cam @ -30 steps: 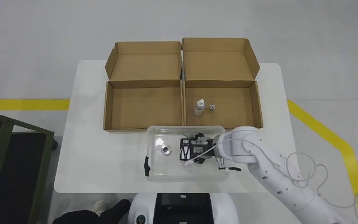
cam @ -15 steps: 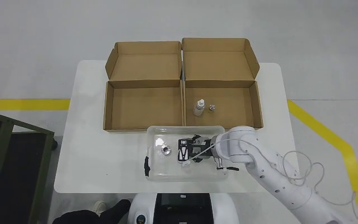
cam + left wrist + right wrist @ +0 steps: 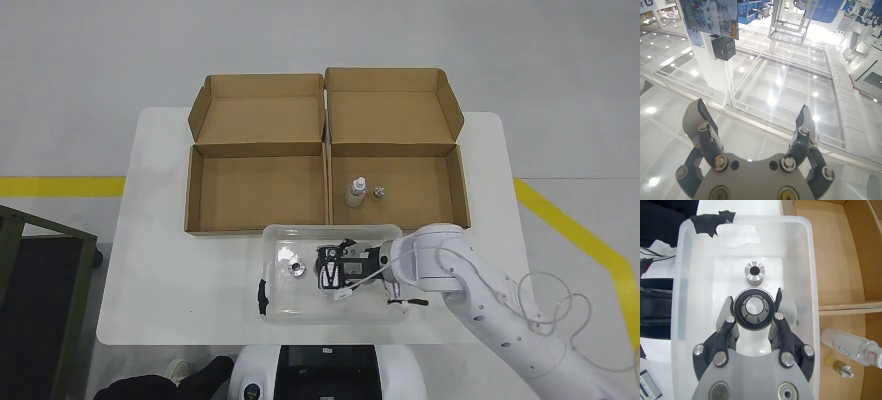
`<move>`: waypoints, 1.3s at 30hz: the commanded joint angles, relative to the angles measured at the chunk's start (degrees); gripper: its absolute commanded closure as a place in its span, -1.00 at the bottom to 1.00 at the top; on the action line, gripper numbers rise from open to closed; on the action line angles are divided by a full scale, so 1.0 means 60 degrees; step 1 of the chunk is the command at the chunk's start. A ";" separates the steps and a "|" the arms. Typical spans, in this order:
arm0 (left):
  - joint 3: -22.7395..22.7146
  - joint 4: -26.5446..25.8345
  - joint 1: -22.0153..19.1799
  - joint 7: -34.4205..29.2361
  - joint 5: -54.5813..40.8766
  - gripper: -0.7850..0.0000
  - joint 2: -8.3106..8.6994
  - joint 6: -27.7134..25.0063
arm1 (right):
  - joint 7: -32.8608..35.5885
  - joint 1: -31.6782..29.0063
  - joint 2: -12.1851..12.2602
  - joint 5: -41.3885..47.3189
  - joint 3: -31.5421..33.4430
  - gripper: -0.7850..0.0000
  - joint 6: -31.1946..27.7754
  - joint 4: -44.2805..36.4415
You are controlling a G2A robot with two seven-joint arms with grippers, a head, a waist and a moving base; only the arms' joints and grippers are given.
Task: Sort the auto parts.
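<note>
A clear plastic bin (image 3: 275, 300) stands at the table's front edge. In it lie a black-rimmed bearing ring (image 3: 740, 315) and, just beyond it, a small steel sleeve (image 3: 754, 275) standing upright. My right gripper (image 3: 754, 295) is down inside the bin, its fingers closed against both sides of the bearing ring. From above, the right gripper (image 3: 330, 270) sits mid-bin with the steel sleeve (image 3: 297, 268) to its left. My left gripper (image 3: 752, 109) is open and holds nothing, pointing up at a ceiling.
Two open cardboard boxes stand behind the bin: the left box (image 3: 255, 190) is bare, the right box (image 3: 440, 190) holds a small clear bottle (image 3: 356, 191) and a small metal part (image 3: 380, 191). The bin rim (image 3: 811, 275) lies well clear of my right fingers.
My right gripper has slid a little to the left inside the bin and its fingers have drawn in around the bearing ring.
</note>
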 commanded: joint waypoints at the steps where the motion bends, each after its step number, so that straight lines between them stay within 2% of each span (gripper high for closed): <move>1: 0.0000 0.0000 0.0000 0.0000 0.0000 -1.00 0.0000 0.0000 | -0.0253 -0.0044 0.0011 0.0197 0.0080 1.00 -0.0053 0.0018; 17: 0.0000 0.0000 0.0000 0.0000 0.0000 -1.00 0.0000 0.0000 | -0.1610 0.0079 0.0059 0.0612 0.0762 1.00 0.0007 -0.0673; 39: 0.0000 0.0000 0.0000 0.0000 0.0000 -1.00 0.0000 0.0000 | -0.2423 0.0725 0.0080 0.0863 0.1640 1.00 0.0096 -0.1659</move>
